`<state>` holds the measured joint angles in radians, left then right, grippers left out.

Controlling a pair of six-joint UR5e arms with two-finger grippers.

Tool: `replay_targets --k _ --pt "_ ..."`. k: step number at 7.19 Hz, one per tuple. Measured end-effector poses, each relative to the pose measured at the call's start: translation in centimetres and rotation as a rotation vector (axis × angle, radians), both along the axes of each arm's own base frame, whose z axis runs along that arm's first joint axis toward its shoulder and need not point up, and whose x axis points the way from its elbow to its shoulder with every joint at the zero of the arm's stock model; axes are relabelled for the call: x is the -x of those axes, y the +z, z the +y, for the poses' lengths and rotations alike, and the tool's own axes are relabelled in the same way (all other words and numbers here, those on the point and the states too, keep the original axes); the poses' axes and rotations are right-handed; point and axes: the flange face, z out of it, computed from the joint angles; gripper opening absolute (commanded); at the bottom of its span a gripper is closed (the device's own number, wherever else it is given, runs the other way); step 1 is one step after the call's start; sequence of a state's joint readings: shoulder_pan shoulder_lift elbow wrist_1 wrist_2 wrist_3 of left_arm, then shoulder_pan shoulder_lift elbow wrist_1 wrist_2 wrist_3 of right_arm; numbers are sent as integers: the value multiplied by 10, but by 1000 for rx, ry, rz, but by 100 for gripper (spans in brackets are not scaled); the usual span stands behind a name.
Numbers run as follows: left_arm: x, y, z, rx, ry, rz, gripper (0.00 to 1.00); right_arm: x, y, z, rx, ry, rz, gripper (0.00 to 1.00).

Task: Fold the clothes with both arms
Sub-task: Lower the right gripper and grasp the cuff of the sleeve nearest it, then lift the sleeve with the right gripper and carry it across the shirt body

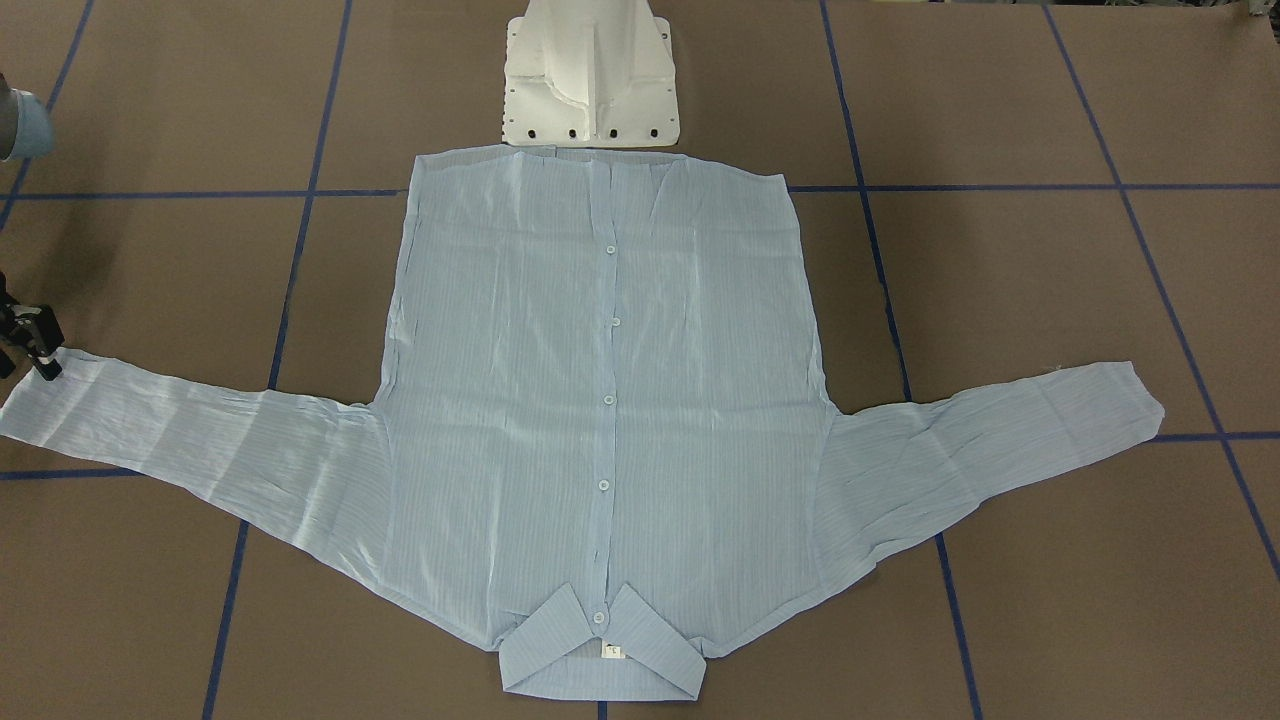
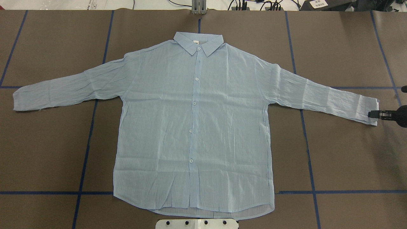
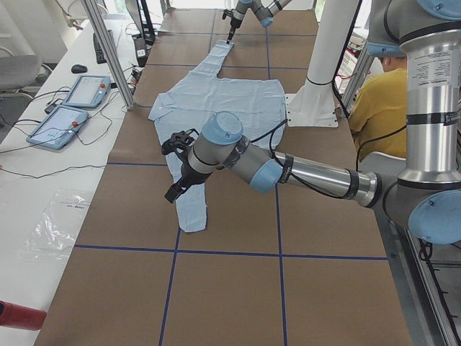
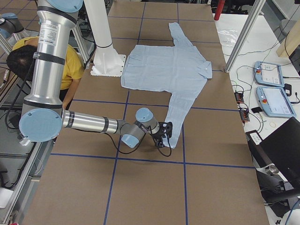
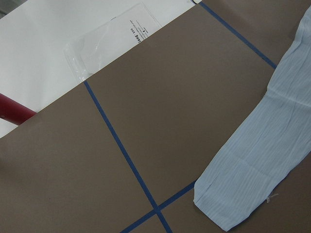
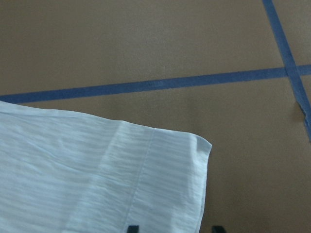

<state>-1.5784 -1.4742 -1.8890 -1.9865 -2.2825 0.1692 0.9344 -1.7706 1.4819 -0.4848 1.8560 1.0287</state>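
Tape (image 2: 47, 192) in blue lines crosses the brown table (image 2: 47, 143). Beyond its left end, a clear plastic bag (image 5: 112, 36) and a red cylinder (image 5: 12, 111) lie on a white surface. The left gripper (image 3: 175, 169) hangs near the left cuff (image 2: 19, 100); I cannot tell how wide it stands. The shirt (image 2: 194, 127) lies flat and buttoned with its sleeves spread and its hem beside the white pedestal base (image 2: 197, 224). At the right cuff (image 2: 370, 109) sits the right gripper (image 2: 372, 114). Its fingertips (image 6: 132, 228) are parted, one over cloth and one over bare table, clamping nothing.
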Motion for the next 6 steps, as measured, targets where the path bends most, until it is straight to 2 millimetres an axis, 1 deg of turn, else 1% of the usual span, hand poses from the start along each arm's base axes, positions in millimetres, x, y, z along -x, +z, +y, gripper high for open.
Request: replay_targets --k 3,4,5,6 --pt "0 0 0 -1 1 -1 100 1 0 1 -2 1 2 0" --pt "0 1 0 0 1 -1 100 3 -8 -2 -11 -1 -7 0" --pt "0 1 0 1 2 -1 100 2 -22 -8 -21 3 -22 0" --pt "0 2 0 1 2 -1 100 -6 -49 -21 -24 23 -40 0"
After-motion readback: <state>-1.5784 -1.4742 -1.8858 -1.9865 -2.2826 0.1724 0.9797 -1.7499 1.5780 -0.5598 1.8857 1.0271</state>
